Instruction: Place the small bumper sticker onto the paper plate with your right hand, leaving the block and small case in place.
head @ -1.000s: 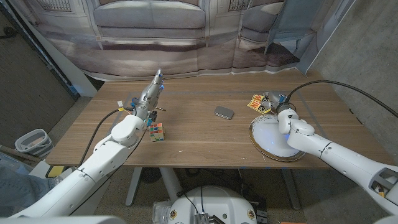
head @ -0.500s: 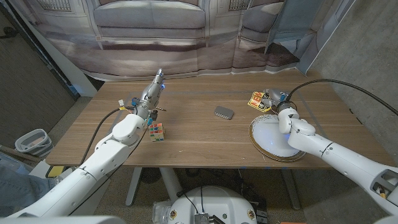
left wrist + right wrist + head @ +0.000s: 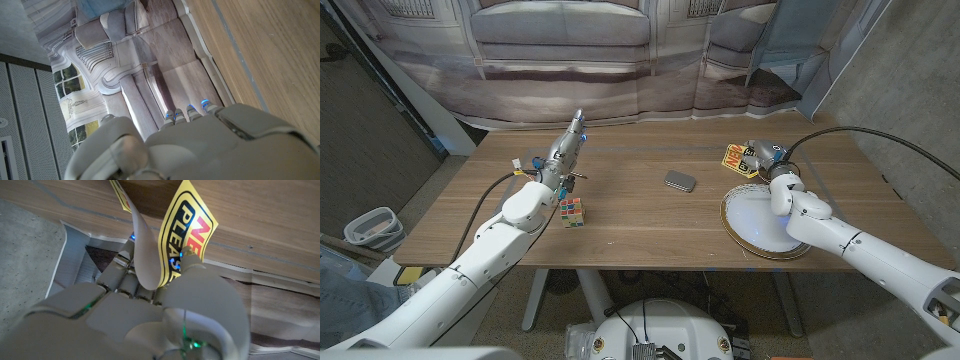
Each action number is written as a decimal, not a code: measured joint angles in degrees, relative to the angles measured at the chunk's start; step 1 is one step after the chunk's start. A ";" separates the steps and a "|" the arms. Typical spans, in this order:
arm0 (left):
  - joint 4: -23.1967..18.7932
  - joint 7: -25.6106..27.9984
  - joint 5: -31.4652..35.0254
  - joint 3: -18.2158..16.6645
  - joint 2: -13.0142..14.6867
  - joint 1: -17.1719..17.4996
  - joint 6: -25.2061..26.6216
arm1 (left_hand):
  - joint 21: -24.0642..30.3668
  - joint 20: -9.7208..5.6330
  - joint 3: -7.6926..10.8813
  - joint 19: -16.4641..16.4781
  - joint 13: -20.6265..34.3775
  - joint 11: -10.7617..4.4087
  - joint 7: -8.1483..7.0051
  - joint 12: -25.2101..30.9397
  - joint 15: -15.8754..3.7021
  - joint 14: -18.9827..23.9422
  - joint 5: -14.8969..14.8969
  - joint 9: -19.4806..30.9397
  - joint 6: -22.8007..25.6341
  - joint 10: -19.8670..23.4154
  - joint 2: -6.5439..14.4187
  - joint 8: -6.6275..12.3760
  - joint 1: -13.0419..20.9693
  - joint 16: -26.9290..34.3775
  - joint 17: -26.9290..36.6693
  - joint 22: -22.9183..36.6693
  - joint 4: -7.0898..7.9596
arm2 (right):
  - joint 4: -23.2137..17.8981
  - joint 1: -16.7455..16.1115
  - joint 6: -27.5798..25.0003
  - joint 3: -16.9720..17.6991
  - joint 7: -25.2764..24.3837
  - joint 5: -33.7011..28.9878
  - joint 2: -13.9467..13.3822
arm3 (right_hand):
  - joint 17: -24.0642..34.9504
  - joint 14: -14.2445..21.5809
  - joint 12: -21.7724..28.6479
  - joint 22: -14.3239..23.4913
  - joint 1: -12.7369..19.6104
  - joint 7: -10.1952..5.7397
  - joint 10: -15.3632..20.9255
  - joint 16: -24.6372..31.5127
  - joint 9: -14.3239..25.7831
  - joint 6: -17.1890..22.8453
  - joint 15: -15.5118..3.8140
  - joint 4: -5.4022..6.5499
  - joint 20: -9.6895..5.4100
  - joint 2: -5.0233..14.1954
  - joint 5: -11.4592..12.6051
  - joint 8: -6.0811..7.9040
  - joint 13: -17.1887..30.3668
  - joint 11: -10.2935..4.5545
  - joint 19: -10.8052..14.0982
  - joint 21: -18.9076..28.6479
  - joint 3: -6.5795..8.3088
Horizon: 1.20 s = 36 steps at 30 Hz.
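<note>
Yellow bumper sticker (image 3: 187, 227) with black and red lettering, white paper plate (image 3: 760, 225), multicoloured block (image 3: 571, 212), grey small case (image 3: 680, 181)

The wooden surface (image 3: 640, 215) carried a colourful block (image 3: 571, 212) at about nine o'clock. A small grey case (image 3: 680, 181) lay near the middle, toward twelve o'clock. A white paper plate (image 3: 760, 222) sat at three o'clock, well apart from the case, its rim close to the surface's front edge.

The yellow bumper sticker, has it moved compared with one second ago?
Yes, slightly. The yellow bumper sticker, held by the right hand, has lifted away from the white paper plate straight up.
</note>
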 measured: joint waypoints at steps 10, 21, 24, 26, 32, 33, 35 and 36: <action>0.21 -0.02 -0.12 -0.08 -0.24 0.19 -0.19 | 0.00 0.00 -0.24 0.00 0.00 0.00 0.00 0.00 0.00 0.00 0.00 0.00 0.00 0.00 0.00 0.00 0.00 0.00 0.00 0.00 0.24 | -1.47 -0.65 0.59 0.63 0.24 0.15 -0.46 | 0.02 0.00 0.00 0.00 -0.32 0.00 0.00 -0.20 0.00 -0.01 0.00 0.48 0.00 0.32 -0.94 -0.46 0.02 0.00 0.00 0.00 -0.01; 0.21 -0.13 -0.21 -0.20 -0.25 0.16 -0.67 | 0.00 0.00 -0.23 0.00 0.00 0.00 0.00 0.00 0.00 0.00 0.00 0.00 0.00 0.00 0.00 0.00 0.00 0.00 0.00 0.00 0.24 | -4.33 -2.76 2.28 2.35 -0.65 0.18 -1.65 | 0.02 -0.01 -0.02 0.00 -0.32 0.00 -0.01 -0.49 0.00 -0.01 0.00 0.47 0.00 0.31 -1.32 -0.68 0.01 0.00 0.00 0.00 -0.01; 0.21 -0.15 -0.21 -0.15 -0.30 -0.04 -0.67 | 0.00 0.00 -0.43 0.00 0.00 0.00 0.00 0.00 0.00 0.00 0.00 0.00 0.00 0.00 0.00 0.00 0.00 0.00 0.00 0.00 0.04 | -4.43 -2.86 2.68 2.44 -1.13 0.27 -1.70 | 0.01 -0.01 -0.46 0.00 -0.31 0.00 0.23 -0.49 0.00 -0.01 0.00 0.47 0.00 0.32 -1.33 -0.86 0.01 -0.24 0.00 0.00 -0.01; 0.21 -0.26 -0.16 -0.06 -0.34 -0.16 -0.70 | 0.00 0.00 -0.48 0.00 0.00 0.00 0.00 0.00 0.00 0.00 0.00 0.00 0.00 0.00 0.00 0.00 0.00 0.00 0.00 0.00 -0.01 | -5.31 -3.73 2.93 3.22 -1.37 0.31 -2.06 | 0.01 -0.01 -0.46 -0.01 -0.31 0.00 0.30 -0.49 0.00 -0.01 0.00 0.47 0.00 0.33 -1.33 -0.89 0.01 -0.31 0.00 0.00 -0.01; 0.27 -0.37 -0.04 0.16 -0.43 -0.41 -0.70 | 0.00 0.00 -0.48 0.00 0.00 0.00 0.00 0.00 0.00 0.00 0.00 0.00 0.00 0.00 0.00 0.00 0.00 0.00 0.00 0.00 -0.01 | -6.76 -5.13 3.79 4.38 -2.19 0.38 -2.67 | 0.00 -0.01 -0.45 -0.01 -0.02 0.20 0.30 -0.49 0.00 0.20 0.00 0.47 0.00 0.62 -1.33 -0.89 0.02 -0.31 -0.01 0.00 -0.01; 0.27 -0.38 -0.02 0.19 -0.43 -0.45 -0.70 | 0.00 0.00 -0.48 0.00 0.00 0.00 0.00 0.00 0.00 0.00 0.00 0.00 0.00 0.00 0.00 0.00 0.00 0.00 0.00 0.00 -0.01 | -6.91 -5.30 3.86 4.53 -2.28 0.37 -2.73 | 0.00 -0.01 -0.45 -0.01 -0.02 0.21 0.30 -0.49 0.00 0.19 0.00 0.47 0.00 0.62 -1.33 -0.89 0.02 -0.31 -0.01 0.00 -0.01; 0.26 -0.38 0.02 0.23 -0.44 -0.49 -0.70 | 0.00 0.00 -0.48 0.00 0.00 0.00 0.00 0.00 0.00 0.00 0.00 0.00 0.00 0.00 0.00 0.00 0.00 0.00 0.00 0.00 -0.01 | -7.19 -5.58 4.02 4.78 -2.50 0.37 -2.85 | 0.00 -0.01 -0.45 -0.01 -0.02 0.20 0.30 -0.57 0.00 0.19 0.00 0.47 0.00 0.62 -1.67 -0.89 0.27 -0.31 -0.01 0.00 -0.01; 0.27 -0.38 0.02 0.26 -0.44 -0.50 -0.70 | 0.00 0.00 -0.48 0.00 0.00 0.00 0.00 0.00 0.00 0.00 0.00 0.00 0.00 0.00 0.00 0.00 0.00 0.00 0.00 0.00 -0.01 | -7.19 -5.58 4.09 4.78 -2.58 0.37 -2.85 | 0.00 -0.01 -0.45 -0.01 -0.02 0.21 0.30 -0.78 0.00 0.19 0.00 0.47 0.00 0.62 -1.66 -0.89 0.29 -0.31 -0.01 0.00 -0.01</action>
